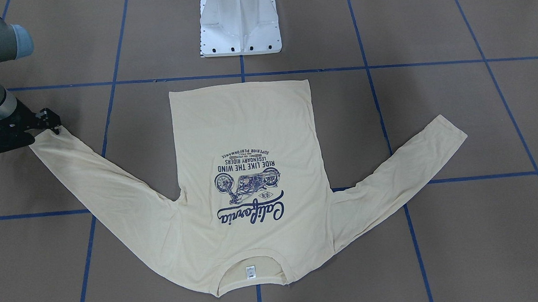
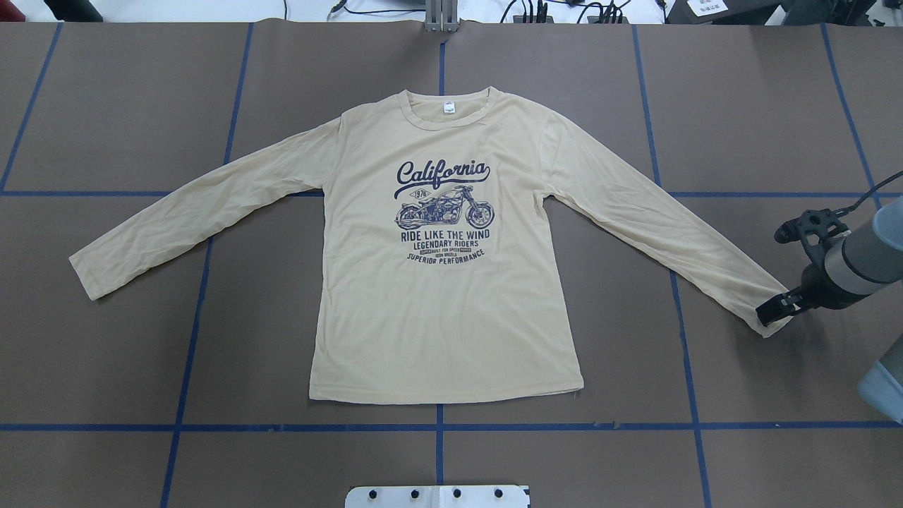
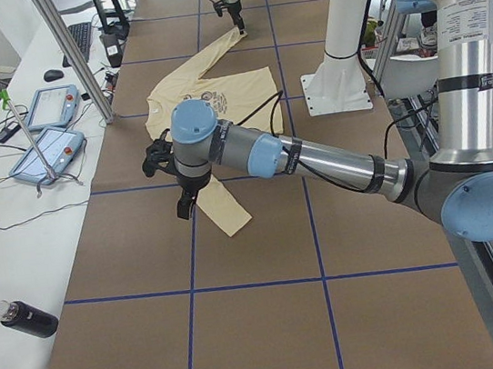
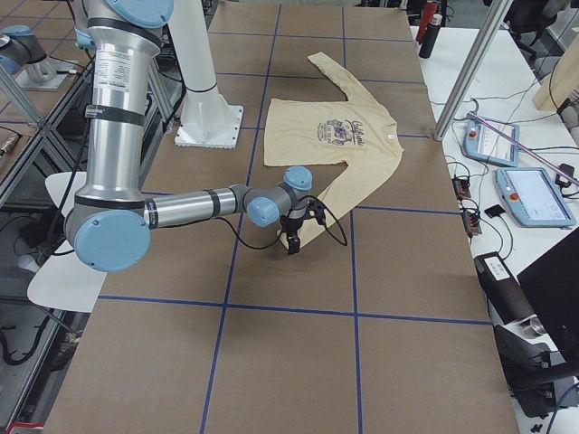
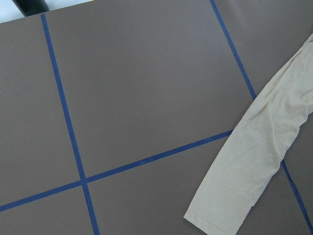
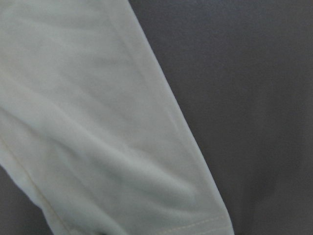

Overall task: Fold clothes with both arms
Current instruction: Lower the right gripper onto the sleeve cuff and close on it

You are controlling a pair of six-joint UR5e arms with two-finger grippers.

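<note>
The T-shirt (image 2: pixel 437 317) lies flat on the brown desk (image 2: pixel 127 106), in the middle, with its front up. The dark blue print (image 2: pixel 443 212) of a motorbike and the word "California" faces up. The neck, with its small white label (image 2: pixel 449 108), points away from the robot, and the bottom hem is on the robot's side. Both sleeves are spread out to the sides and slant back toward the robot.

The right arm (image 2: pixel 857 264) reaches in low from the robot's right. Its black tool (image 2: pixel 774 309) is down at the very end of the right sleeve (image 2: pixel 656 219), right on the cuff. I cannot tell if the tool is spread or pinching the cloth. The right wrist view shows only the pale sleeve up close, with its cuff seam and dark desk beside it.

The left arm (image 3: pixel 315 152) shows well only in the view from the robot's left. Its tool (image 3: pixel 183 204) hangs up above the desk, near the end of the left sleeve (image 2: pixel 204 212). I cannot tell if this tool is spread or pressed together. The left wrist view looks down at that cuff from high up.

Blue tape lines (image 2: pixel 211 427) cross the desk in big squares. The white base (image 1: pixel 239 28) stands just behind the hem.
</note>
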